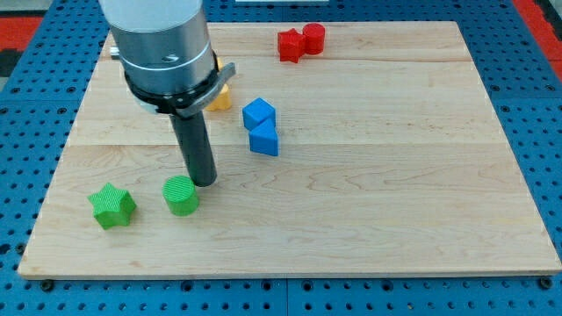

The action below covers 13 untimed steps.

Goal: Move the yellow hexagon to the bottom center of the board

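Observation:
The yellow hexagon (220, 97) lies in the board's upper left part, mostly hidden behind the arm's grey body, with only its right edge showing. My tip (205, 182) rests on the board well below the hexagon, just up and right of a green cylinder (181, 195). The rod stands between the hexagon and the view's bottom.
A green star (112, 206) lies left of the green cylinder. Two blue blocks (261, 125) sit touching, right of the hexagon. Two red blocks (300, 41) sit together near the top edge. The wooden board (395, 175) lies on a blue pegboard.

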{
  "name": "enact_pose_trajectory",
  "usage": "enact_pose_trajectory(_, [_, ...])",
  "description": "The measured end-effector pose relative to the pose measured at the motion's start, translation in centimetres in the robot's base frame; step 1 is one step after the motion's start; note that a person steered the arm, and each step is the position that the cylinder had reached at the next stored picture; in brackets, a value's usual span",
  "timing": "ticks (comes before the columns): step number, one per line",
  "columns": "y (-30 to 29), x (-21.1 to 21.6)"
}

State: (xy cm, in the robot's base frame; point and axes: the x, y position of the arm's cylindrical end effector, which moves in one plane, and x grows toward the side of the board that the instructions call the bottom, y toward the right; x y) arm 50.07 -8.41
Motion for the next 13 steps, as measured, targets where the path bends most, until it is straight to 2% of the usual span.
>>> enact_pose_trajectory(1, [-1.4, 1.6])
enact_pose_trajectory(2, [-9.3, 1.6])
enact_pose_trajectory(3, [-6.6, 1.4])
enact_pose_trajectory(4, [-0.3, -0.6])
enact_pose_trajectory(5, [0.7, -0.8])
enact_pose_trajectory(8, [-0.1, -0.8])
enact_pose_trajectory(9, [-1.3, -2.0])
enact_pose_trajectory(10, [-3.1, -5.0])
enact_pose_trajectory(11, [-5.7, -5.2])
enact_pose_trajectory(13, [-6.7, -4.5])
